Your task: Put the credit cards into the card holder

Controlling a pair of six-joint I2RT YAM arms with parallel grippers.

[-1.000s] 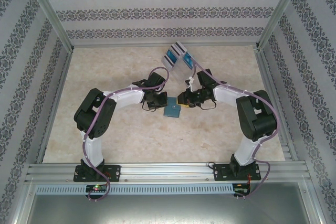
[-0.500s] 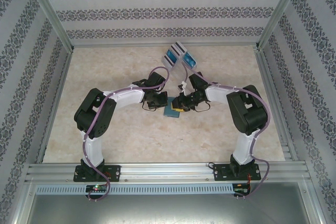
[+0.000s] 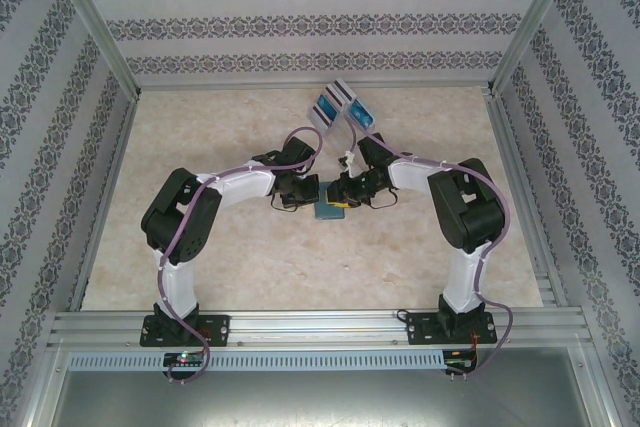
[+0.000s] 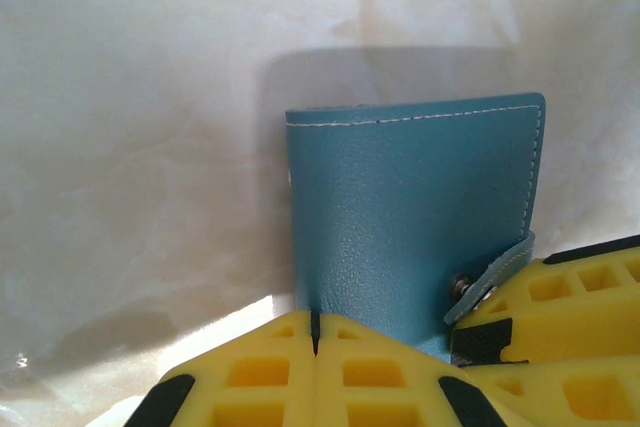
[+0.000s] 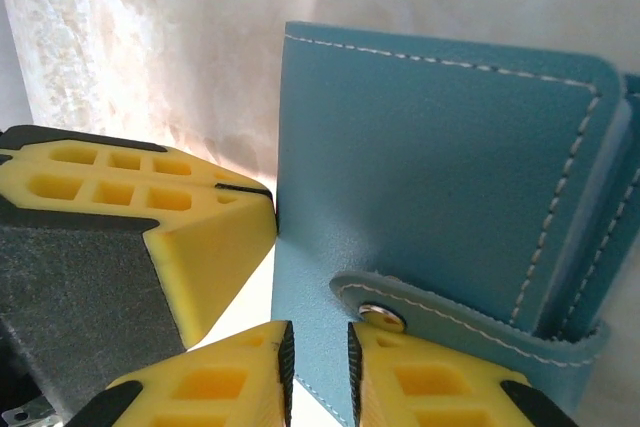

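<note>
The teal card holder (image 3: 327, 211) lies folded shut on the table between both grippers. Its stitched cover (image 4: 410, 217) faces up, and its snap strap (image 5: 440, 312) wraps one edge. My left gripper (image 4: 315, 332) is shut, with its tips against the holder's near edge (image 3: 308, 193). My right gripper (image 5: 318, 367) stands over the holder's corner with its jaws a little apart; the cover shows in the gap and the strap's end touches one fingertip (image 5: 400, 372). The credit cards (image 3: 322, 104) lie fanned at the table's far side, apart from both grippers.
A clear plastic piece (image 3: 352, 130) lies beside the cards, just behind the right arm's wrist. Metal frame rails (image 3: 300, 327) border the marble-patterned table (image 3: 200, 137), with patterned walls around. The two arms nearly meet at the middle.
My right arm has swung left, bringing its gripper up against the card holder. The left arm has stayed put, and the holder has slid slightly back and to the right.
</note>
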